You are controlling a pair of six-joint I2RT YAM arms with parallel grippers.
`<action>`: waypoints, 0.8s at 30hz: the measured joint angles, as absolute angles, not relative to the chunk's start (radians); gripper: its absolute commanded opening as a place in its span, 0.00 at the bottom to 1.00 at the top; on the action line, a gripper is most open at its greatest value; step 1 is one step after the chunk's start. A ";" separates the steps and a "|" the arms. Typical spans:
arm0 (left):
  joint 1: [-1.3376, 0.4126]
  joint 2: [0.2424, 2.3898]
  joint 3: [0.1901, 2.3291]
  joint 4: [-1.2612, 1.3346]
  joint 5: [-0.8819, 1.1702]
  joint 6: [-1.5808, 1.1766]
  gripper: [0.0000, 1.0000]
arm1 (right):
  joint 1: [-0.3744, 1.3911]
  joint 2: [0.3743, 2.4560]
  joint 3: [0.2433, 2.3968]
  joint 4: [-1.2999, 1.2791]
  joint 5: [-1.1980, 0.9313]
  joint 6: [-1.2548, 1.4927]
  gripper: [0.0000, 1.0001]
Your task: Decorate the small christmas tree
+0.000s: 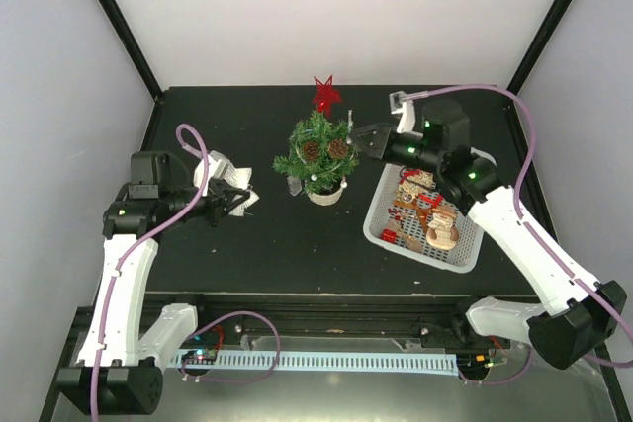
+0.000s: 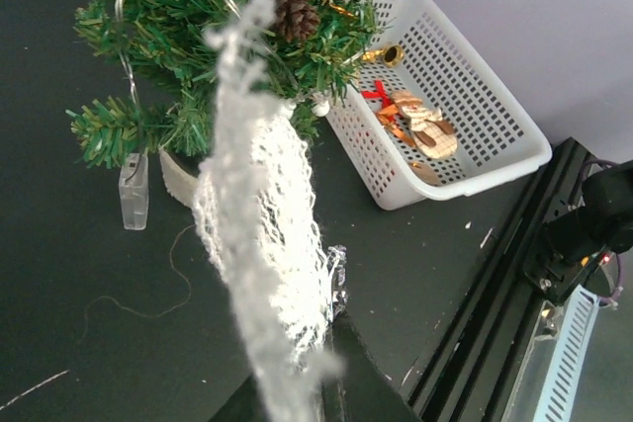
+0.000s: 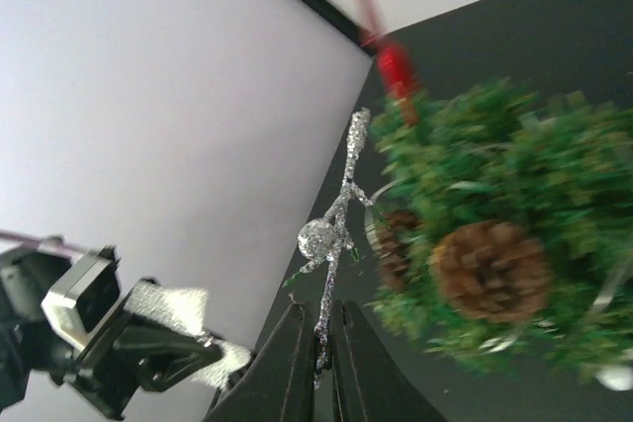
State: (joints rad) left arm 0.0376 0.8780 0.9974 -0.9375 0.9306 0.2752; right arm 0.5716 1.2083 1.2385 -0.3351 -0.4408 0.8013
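Observation:
The small christmas tree stands in its white pot at mid-table, with pine cones and a red star on top. My left gripper is left of the tree and shut on a white lace ribbon, which rises from its fingertips toward the tree. My right gripper is at the tree's upper right, shut on a silver glitter twig with a small ball. The twig points past the branches, beside a pine cone.
A white basket with wooden ornaments lies right of the tree, under the right arm. A small clear plastic box on a thin wire sits by the pot. Walls close in the table at the back and sides.

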 measured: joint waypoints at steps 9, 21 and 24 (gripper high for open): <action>0.047 0.941 0.997 -0.929 0.916 0.276 0.04 | 0.456 1.208 1.202 -0.336 -0.502 0.760 0.09; 0.052 0.991 0.998 -0.926 0.893 0.276 0.04 | 0.545 1.246 1.162 -0.334 -0.570 0.688 0.10; 0.052 0.997 0.998 -0.926 0.884 0.276 0.04 | 0.593 1.259 1.242 -0.374 -0.527 0.648 0.09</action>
State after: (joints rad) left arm 0.0521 0.9970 0.9981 -0.9264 0.8845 0.2760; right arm 0.5934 1.2591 1.2419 -0.3737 -0.5270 0.6483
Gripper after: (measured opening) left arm 0.040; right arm 0.097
